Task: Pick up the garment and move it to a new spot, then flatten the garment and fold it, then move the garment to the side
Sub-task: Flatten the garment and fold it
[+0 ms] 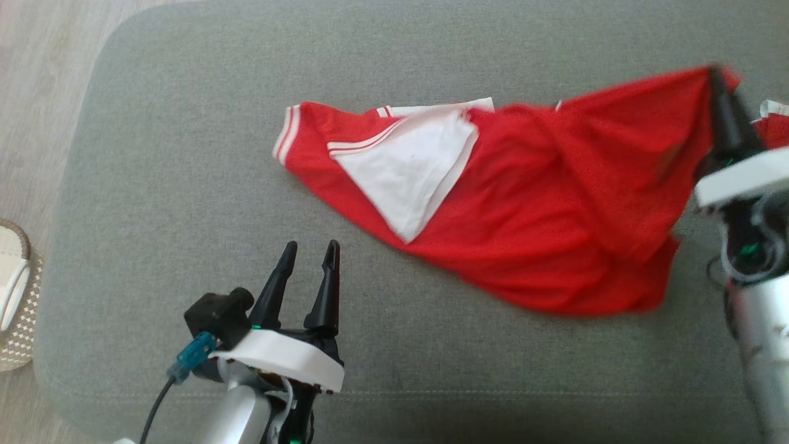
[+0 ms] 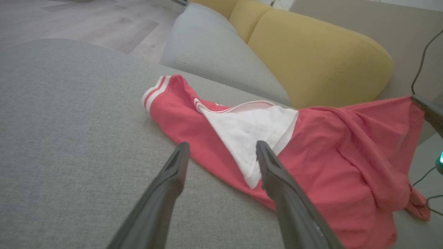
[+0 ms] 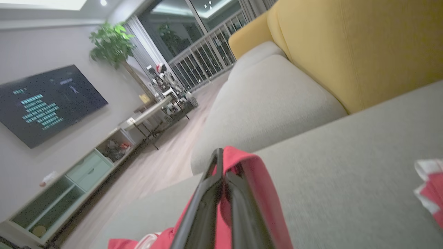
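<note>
A red garment (image 1: pixel 542 203) with white trim and a white inner panel lies crumpled across the grey cushion (image 1: pixel 185 154). Its right end is lifted off the cushion, pinched by my right gripper (image 1: pixel 718 77), which is shut on the red cloth. In the right wrist view the closed fingers (image 3: pixel 221 173) hold a fold of the garment (image 3: pixel 256 173). My left gripper (image 1: pixel 311 250) stands open over bare cushion, a little short of the garment's lower left edge. The left wrist view shows its fingertips (image 2: pixel 221 147) spread before the garment's white panel (image 2: pixel 249 131).
Yellow back cushions (image 2: pixel 311 55) and a pale seat cushion (image 2: pixel 214 48) lie beyond the garment. Wooden floor (image 1: pixel 37 74) runs along the cushion's left edge, with a slipper (image 1: pixel 12 290) on it. Another red and white cloth (image 1: pixel 773 120) shows at the right edge.
</note>
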Robot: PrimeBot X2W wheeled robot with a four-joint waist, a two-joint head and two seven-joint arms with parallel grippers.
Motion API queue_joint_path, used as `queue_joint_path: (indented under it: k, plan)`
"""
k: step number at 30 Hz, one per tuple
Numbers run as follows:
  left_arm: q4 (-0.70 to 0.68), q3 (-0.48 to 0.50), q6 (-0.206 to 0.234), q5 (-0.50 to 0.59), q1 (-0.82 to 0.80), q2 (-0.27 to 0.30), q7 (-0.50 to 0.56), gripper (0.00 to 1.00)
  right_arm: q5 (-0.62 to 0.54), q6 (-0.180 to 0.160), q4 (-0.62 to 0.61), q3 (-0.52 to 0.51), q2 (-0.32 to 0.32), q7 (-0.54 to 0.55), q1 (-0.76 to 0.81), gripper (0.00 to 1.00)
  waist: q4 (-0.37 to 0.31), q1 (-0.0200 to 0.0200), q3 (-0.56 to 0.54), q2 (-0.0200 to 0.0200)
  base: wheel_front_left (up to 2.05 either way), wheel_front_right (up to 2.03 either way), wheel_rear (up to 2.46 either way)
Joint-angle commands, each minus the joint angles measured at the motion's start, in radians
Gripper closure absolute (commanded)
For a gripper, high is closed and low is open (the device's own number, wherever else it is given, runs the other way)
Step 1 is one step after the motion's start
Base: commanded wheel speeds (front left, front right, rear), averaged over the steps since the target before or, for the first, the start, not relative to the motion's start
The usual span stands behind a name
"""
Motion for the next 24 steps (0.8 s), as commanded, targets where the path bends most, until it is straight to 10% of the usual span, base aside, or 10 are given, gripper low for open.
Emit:
queue_joint_path:
  k: [1,6,9,11,24]
  plan:
    - [-0.03,0.024,0.007,-0.005,-0.02,0.001,-0.006,0.0,0.022,0.0,-0.041,0.006,-0.022,-0.002,-0.048,1.0,0.002,0.0,-0.001,0.0,0.0,0.0,0.0]
    - [-0.031,0.021,0.009,-0.011,-0.02,0.001,-0.006,0.0,-0.009,0.0,0.06,0.011,-0.031,0.073,-0.054,0.9,0.009,0.0,0.002,0.0,0.0,0.0,0.0]
    - [-0.033,0.017,0.01,-0.016,-0.025,0.001,-0.006,0.0,-0.026,0.0,0.125,0.004,-0.021,0.072,-0.053,0.53,0.013,0.0,0.01,0.0,0.0,0.0,0.0]
    - [-0.034,0.015,0.012,-0.018,-0.028,0.001,-0.006,0.0,-0.025,0.0,0.154,0.0,-0.015,0.068,-0.048,0.0,0.015,0.0,0.015,0.0,0.0,0.0,0.0]
    - [-0.054,0.031,0.024,0.011,-0.019,0.001,-0.006,0.0,-0.053,0.0,0.06,-0.097,0.011,0.037,0.21,0.0,-0.022,0.0,0.025,0.0,0.0,0.0,0.0]
